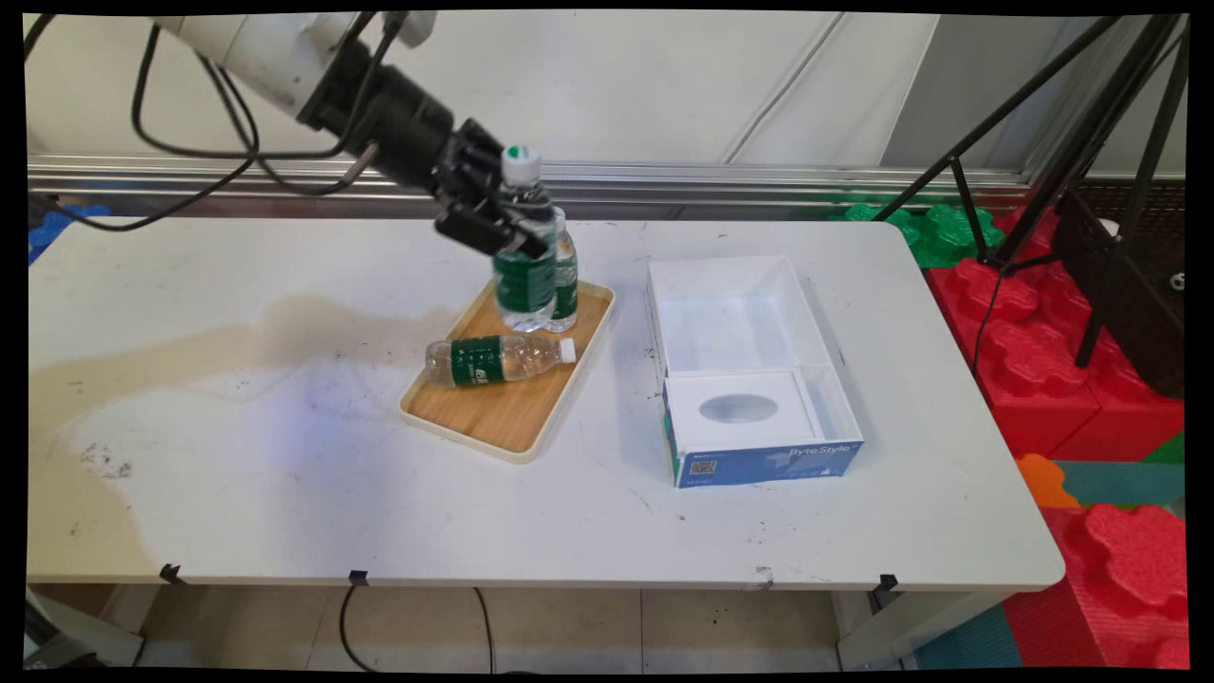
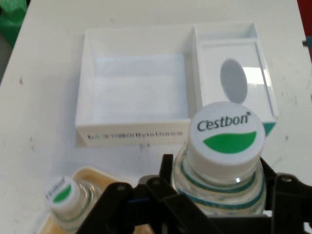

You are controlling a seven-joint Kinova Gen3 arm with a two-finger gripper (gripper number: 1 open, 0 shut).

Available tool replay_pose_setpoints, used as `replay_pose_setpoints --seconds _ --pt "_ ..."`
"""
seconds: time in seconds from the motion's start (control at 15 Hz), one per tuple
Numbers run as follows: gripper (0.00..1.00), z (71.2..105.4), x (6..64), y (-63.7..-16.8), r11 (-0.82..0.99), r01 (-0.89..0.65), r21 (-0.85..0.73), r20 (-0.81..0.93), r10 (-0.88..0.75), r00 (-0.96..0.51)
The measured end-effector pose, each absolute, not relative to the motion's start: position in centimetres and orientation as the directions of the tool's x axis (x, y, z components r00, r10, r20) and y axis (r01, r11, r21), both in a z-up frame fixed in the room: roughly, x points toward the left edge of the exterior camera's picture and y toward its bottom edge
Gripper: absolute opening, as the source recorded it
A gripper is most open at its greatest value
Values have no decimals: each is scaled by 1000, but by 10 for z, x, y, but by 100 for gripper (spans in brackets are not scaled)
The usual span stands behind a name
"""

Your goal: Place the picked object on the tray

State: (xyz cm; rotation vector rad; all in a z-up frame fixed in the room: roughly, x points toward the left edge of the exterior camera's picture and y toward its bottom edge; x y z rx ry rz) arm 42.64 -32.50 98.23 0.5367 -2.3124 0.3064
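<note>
My black gripper [image 1: 507,213] is shut on the neck of an upright water bottle [image 1: 524,275] with a green label and white cap, held over the far end of a wooden tray [image 1: 503,413]. In the hand view the held bottle's cap [image 2: 228,138] reads Cestbon, and the gripper [image 2: 219,202] clasps the bottle just below it. A second upright bottle [image 1: 566,275] stands right behind it on the tray, its cap [image 2: 62,193] showing at lower left in the hand view. A third bottle [image 1: 498,359] lies on its side across the tray's middle.
A white open box [image 1: 749,323] stands right of the tray, with a blue tissue box [image 1: 759,427] in its near end; both appear in the hand view as box [image 2: 136,92] and tissue box [image 2: 234,80]. A tripod [image 1: 1091,142] and foam blocks [image 1: 1043,341] lie off the table's right.
</note>
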Motion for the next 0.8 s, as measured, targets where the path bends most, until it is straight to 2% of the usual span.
replay_pose_setpoints --seconds 0.8 --pt "0 910 446 -299 882 -468 -53 647 -327 -689"
